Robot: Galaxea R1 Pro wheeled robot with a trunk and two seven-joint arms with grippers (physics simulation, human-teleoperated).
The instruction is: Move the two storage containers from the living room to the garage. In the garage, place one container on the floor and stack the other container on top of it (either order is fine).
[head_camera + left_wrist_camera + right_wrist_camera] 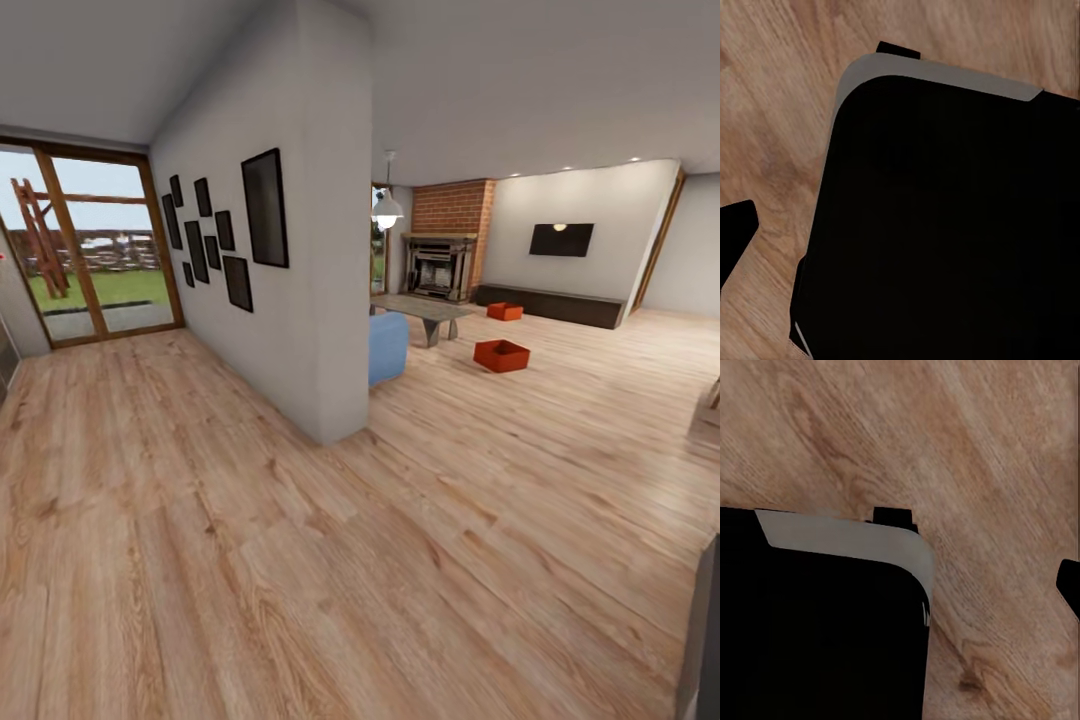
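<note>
Both bins sit far off at 1 o'clock past the wall corner (335, 400): near bin (501, 354), far bin (505, 311). I must drive there first. Jaws' state: can't tell, either arm.

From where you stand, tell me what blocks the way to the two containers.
Nothing visible does: open wood floor leads to the nearer container and the farther container. The wall end and blue sofa stand left of that path.

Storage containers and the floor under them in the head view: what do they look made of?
The two storage containers look like smooth, matte orange-red plastic: plain walls, no grain, though that is a guess. The floor reads as light wood planks, with visible grain and seams.
</note>
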